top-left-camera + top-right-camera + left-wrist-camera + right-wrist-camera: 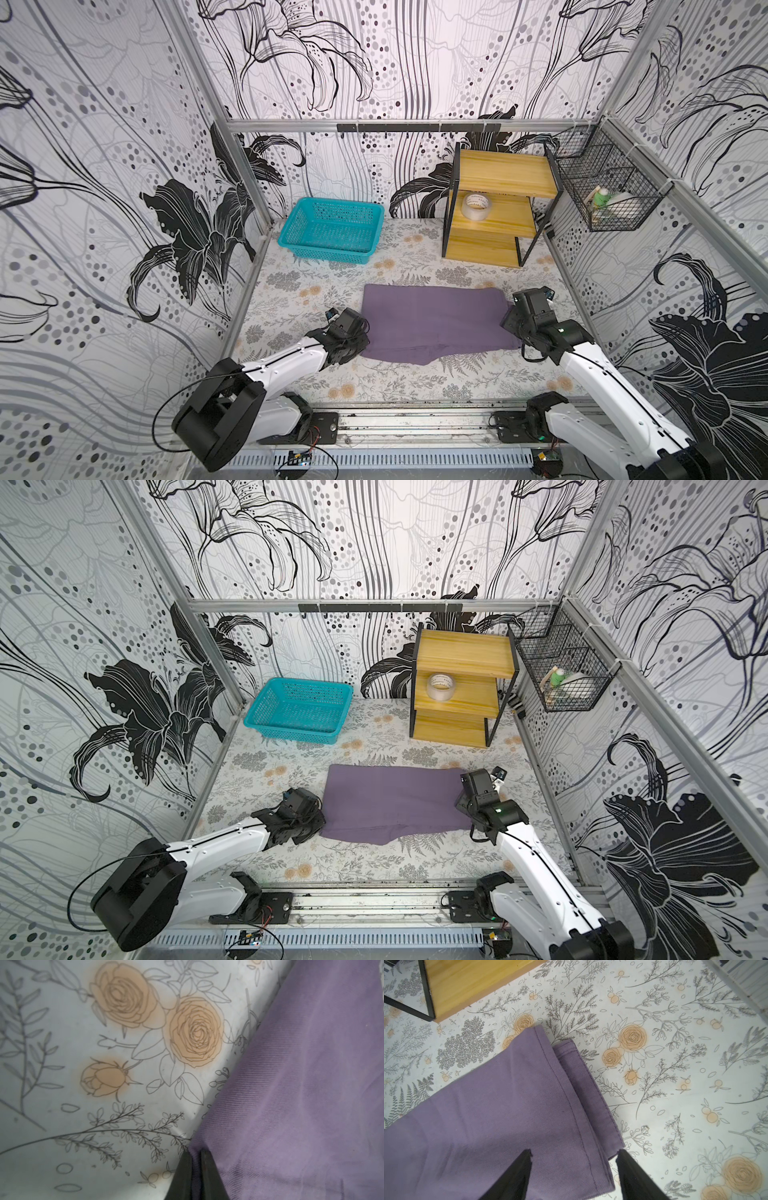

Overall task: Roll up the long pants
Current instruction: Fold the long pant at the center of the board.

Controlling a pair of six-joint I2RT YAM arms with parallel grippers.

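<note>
While the left gripper clamps their edge, the long pants lie folded flat mid-table.
Diagonal twill ribs show only in the wrist views; both top views give a smooth dusky purple rectangle on the floral-printed table, between its centre and front edge. The right wrist view alone shows stitched hems stacked in layers, the right gripper released, jaws spread astride them. Print inside the tape roll is too small to read.

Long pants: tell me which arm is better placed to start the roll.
Left, likely: the left gripper is shut on an edge of the long pants, while the right gripper stands open astride the hemmed end, gripping nothing.
</note>
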